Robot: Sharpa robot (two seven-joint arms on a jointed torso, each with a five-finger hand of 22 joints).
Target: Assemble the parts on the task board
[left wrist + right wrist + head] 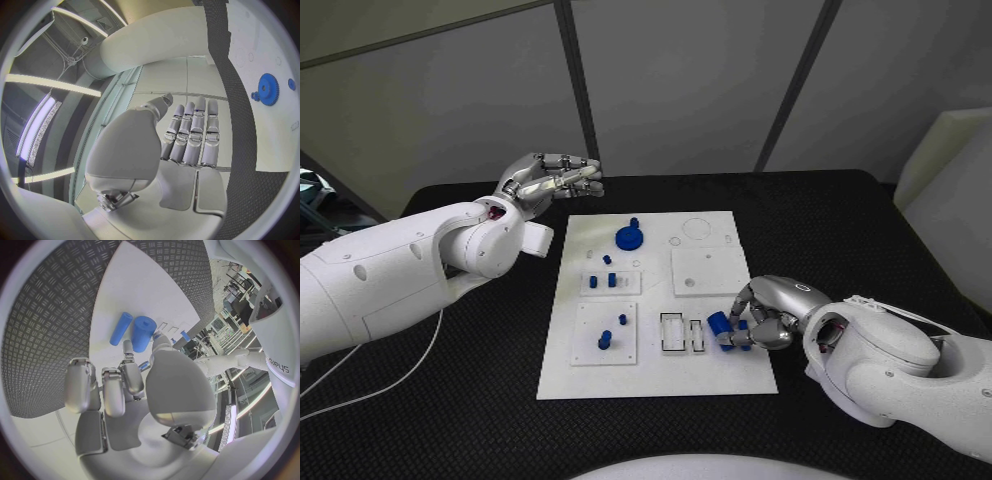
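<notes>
My right hand [769, 312] is low over the near right part of the white rectangular task board [655, 370], fingers curled down toward two small blue cylinder-shaped parts. In my right wrist view the thicker blue cylinder [143, 333] and the thinner blue rod [120, 328] lie side by side on the board just past my fingertips [128, 347]; I cannot tell whether I am gripping either one or only touching them. In the head view these blue pieces [720, 326] show right at my fingers, beside the narrow rectangular slots [682, 332] cut into the board.

My left hand [554, 180] is raised beyond the far left corner of the board, over the black table [473, 390], and holds nothing; in my left wrist view the fingers [190, 134] lie straight and side by side.

A blue gear-like round part [630, 237] sits on the far middle of the board. Small blue pegs [604, 281] stand in the raised white block on the left side, and another blue piece [606, 339] sits in the nearer left block.
</notes>
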